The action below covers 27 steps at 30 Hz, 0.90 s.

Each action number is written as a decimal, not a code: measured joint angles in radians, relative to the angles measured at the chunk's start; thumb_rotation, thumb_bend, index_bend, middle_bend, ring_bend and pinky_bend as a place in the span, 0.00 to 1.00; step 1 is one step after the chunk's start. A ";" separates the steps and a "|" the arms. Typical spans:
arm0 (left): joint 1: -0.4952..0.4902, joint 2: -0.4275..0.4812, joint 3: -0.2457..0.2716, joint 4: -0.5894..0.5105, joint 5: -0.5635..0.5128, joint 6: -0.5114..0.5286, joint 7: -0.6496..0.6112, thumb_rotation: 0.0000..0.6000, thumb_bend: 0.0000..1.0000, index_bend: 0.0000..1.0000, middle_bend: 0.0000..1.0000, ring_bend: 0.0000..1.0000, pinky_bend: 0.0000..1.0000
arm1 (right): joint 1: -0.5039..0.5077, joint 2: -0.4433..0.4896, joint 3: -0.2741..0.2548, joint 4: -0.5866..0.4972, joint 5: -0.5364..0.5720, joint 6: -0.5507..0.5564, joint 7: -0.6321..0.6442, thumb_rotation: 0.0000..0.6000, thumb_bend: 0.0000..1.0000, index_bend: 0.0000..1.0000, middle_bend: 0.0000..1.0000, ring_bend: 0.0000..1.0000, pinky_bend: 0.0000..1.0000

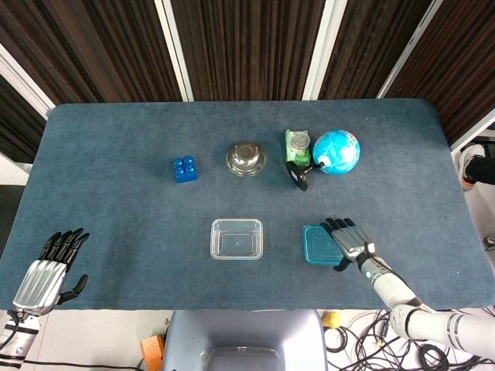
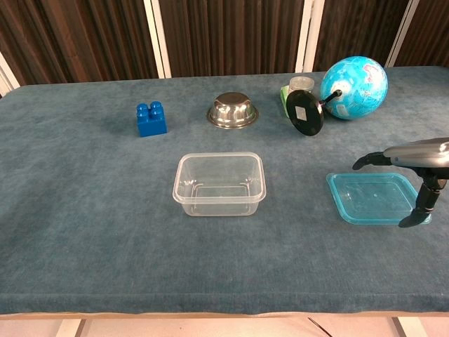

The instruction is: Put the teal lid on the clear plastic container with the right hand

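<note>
The teal lid (image 1: 315, 245) (image 2: 368, 196) lies flat on the blue table cloth, to the right of the clear plastic container (image 1: 237, 238) (image 2: 219, 184), which stands upright with nothing in it. My right hand (image 1: 349, 240) (image 2: 415, 160) hovers over the lid's right edge, fingers stretched out above it and thumb pointing down beside the rim. It grips nothing. My left hand (image 1: 48, 272) is held above the table's near left corner, fingers spread, holding nothing; the chest view does not show it.
Along the back are a blue toy brick (image 1: 185, 169) (image 2: 151, 119), a metal bowl (image 1: 246, 158) (image 2: 233, 110), a clear jar on a green packet (image 1: 298, 144) (image 2: 300, 86) and a blue globe (image 1: 336, 151) (image 2: 354, 77) tipped on its side with its black stand.
</note>
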<state>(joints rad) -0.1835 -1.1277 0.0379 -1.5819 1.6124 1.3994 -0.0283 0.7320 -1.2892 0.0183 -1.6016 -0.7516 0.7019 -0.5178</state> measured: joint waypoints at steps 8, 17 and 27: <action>-0.002 0.001 -0.001 0.002 0.000 -0.003 -0.005 1.00 0.38 0.00 0.03 0.00 0.03 | 0.031 -0.015 -0.022 0.034 0.032 -0.001 0.012 1.00 0.05 0.00 0.00 0.00 0.00; 0.002 0.000 0.000 0.003 0.007 0.009 -0.008 1.00 0.38 0.00 0.03 0.00 0.03 | 0.052 -0.029 -0.049 0.048 0.054 0.006 0.016 1.00 0.05 0.03 0.00 0.00 0.00; 0.002 0.001 0.001 0.005 0.012 0.014 -0.016 1.00 0.38 0.00 0.03 0.00 0.03 | 0.055 -0.050 -0.060 0.072 0.053 0.031 0.038 1.00 0.05 0.36 0.00 0.00 0.00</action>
<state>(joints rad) -0.1813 -1.1266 0.0384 -1.5772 1.6242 1.4130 -0.0446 0.7872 -1.3389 -0.0412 -1.5295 -0.6989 0.7327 -0.4796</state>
